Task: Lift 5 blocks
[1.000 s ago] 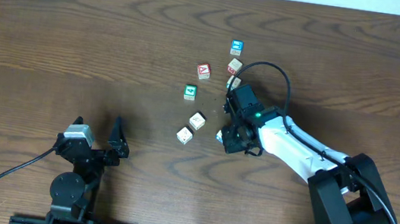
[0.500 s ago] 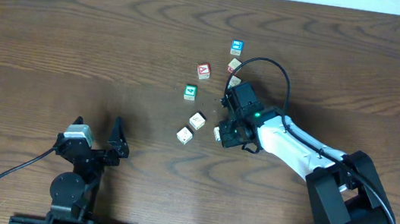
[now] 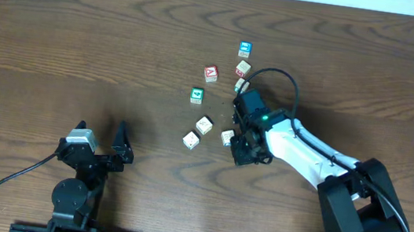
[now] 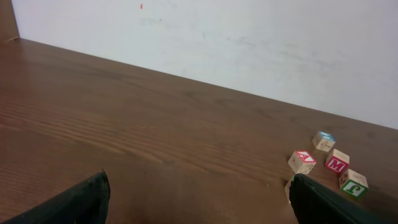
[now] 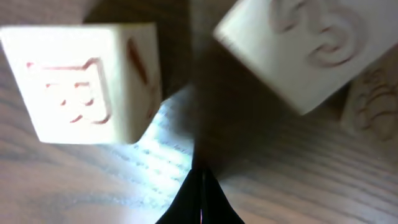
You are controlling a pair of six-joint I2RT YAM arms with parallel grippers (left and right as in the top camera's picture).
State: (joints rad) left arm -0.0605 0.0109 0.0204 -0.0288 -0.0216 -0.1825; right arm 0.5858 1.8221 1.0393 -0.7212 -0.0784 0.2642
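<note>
Dark wood counter (image 3: pixel 82 37), overhead: the right tool (image 3: pixel 240 148) is pinched closed on nothing, with one of the blocks (image 3: pixel 226 137) just beside it. Left wrist: the left tool (image 4: pixel 199 202) gapes wide and empty, blocks well ahead to its right. Right wrist: two blocks sit just ahead of the tool; advancing unopened would likely shove them aside.

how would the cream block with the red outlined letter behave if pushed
The red-lettered block has flat faces, so it would likely slide, not roll. It looks like solid wood, probably stiff and light. A neighbouring block sits close; a push may bump it.
</note>
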